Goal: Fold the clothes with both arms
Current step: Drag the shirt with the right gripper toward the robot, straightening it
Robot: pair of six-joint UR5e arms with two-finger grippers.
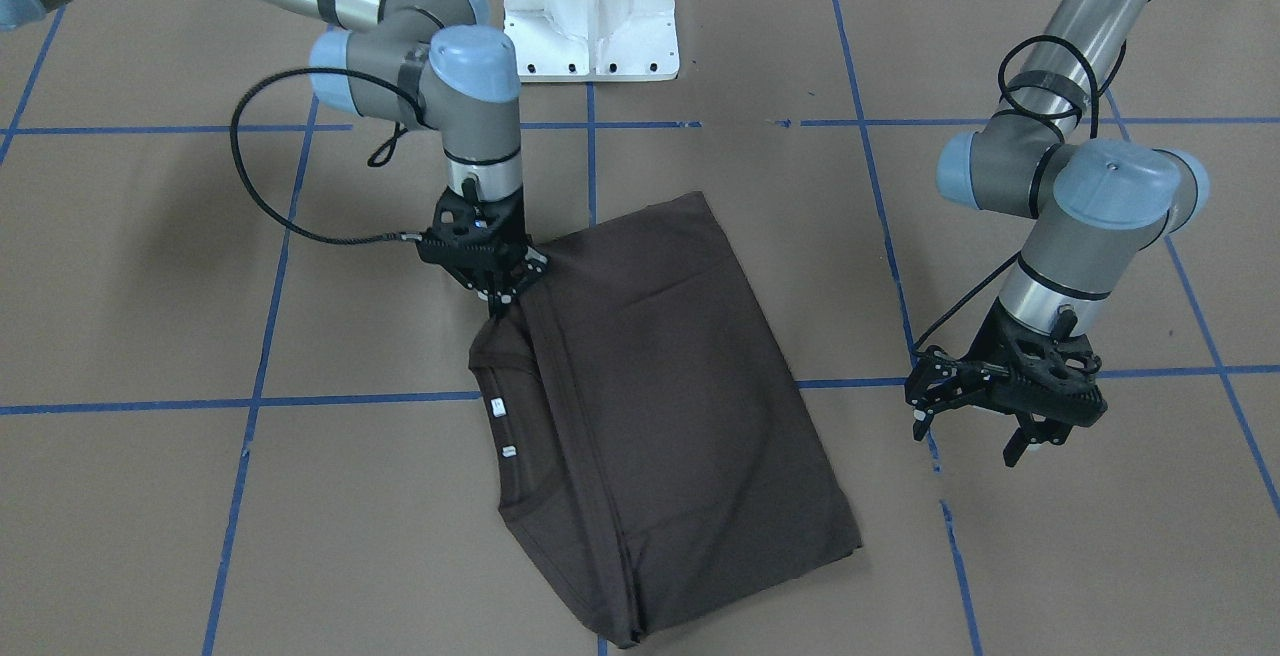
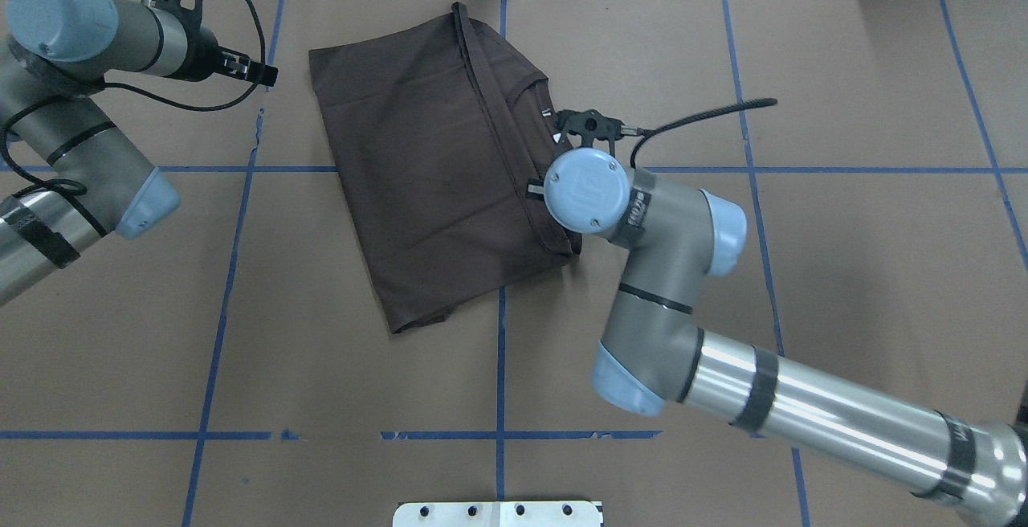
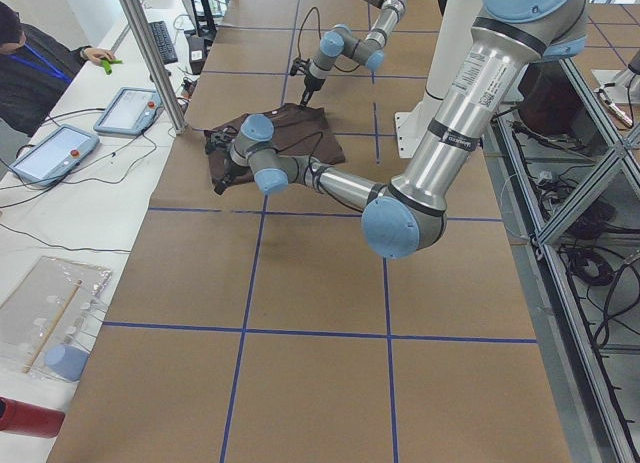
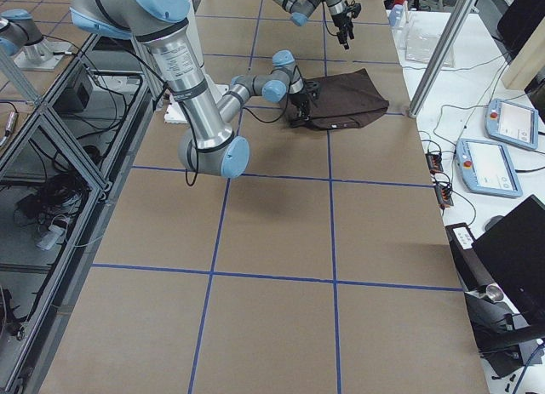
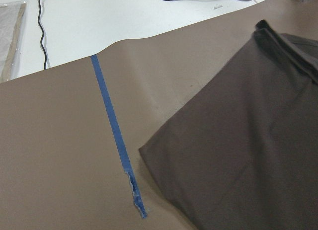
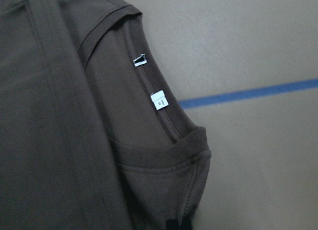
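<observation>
shirt: brown tee (image 1: 680,386), lying as a folded slanted panel on the table (image 1: 150,286), straight out from the base (image 1: 590,26) and reaching close to the far table edge
collar: collar (image 6: 166,123) with white tags (image 6: 158,101) is exposed on the shirt's side toward the robot's right of the base; a long doubled ridge (image 1: 570,416) runs down the panel beside it
right gripper: right gripper (image 1: 497,306) is out from the base, low on the shirt edge just base-side of the collar; fingers are drawn nearly together and look pinched on a thin bit of cloth, though how many layers they have cannot be told
left gripper: left gripper (image 1: 965,444) is out from the base on the robot's left, hovering well off the shirt; jaws are spread wide with nothing in them
step (judged): one corner looks taken, the other arm has no grip yet, so a two-arm fold is not ready
risk 1: the pinch is small, so cloth may slip out once it is lifted or pulled
risk 2: if only the top layer is caught, the existing fold peels open instead of moving as one
risk 3: a one-sided pull with the left gripper empty would drag or spin the panel and bunch the collar end
risk 4: the shirt sits near the far edge from the base, so a push outward could hang cloth over it
risk 5: with fingertips this low, pressing down could snag or scuff the table paper
</observation>
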